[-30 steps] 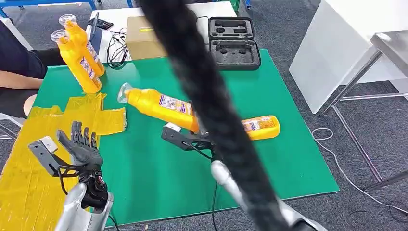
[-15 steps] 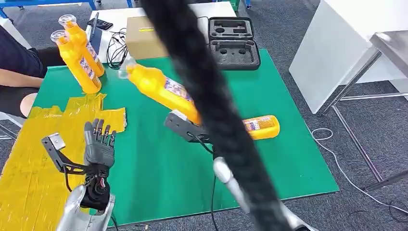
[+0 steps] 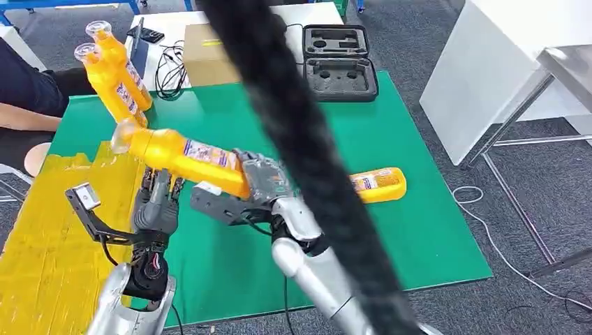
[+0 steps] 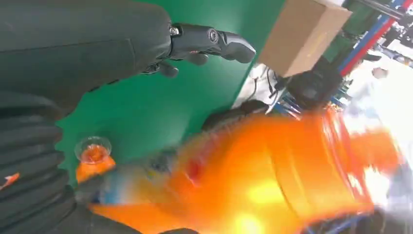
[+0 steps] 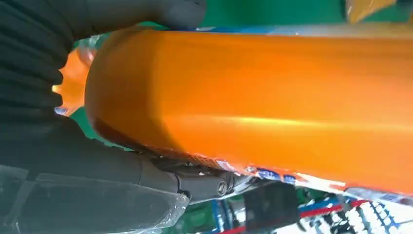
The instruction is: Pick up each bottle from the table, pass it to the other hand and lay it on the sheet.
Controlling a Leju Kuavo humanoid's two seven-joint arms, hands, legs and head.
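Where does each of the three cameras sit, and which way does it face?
Head view: high on the body, facing down at the green table; both arms show, right hand holding a bottle over the left hand.
Left wrist view: behind the left hand, facing the bottle.
Right wrist view: behind the right hand, against the bottle.
All share the bottle.

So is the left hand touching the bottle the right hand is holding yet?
Cannot tell. In the head view the left hand sits just under the held bottle, fingers reaching up to it, but neither contact nor gap shows plainly. The left wrist view is blurred.
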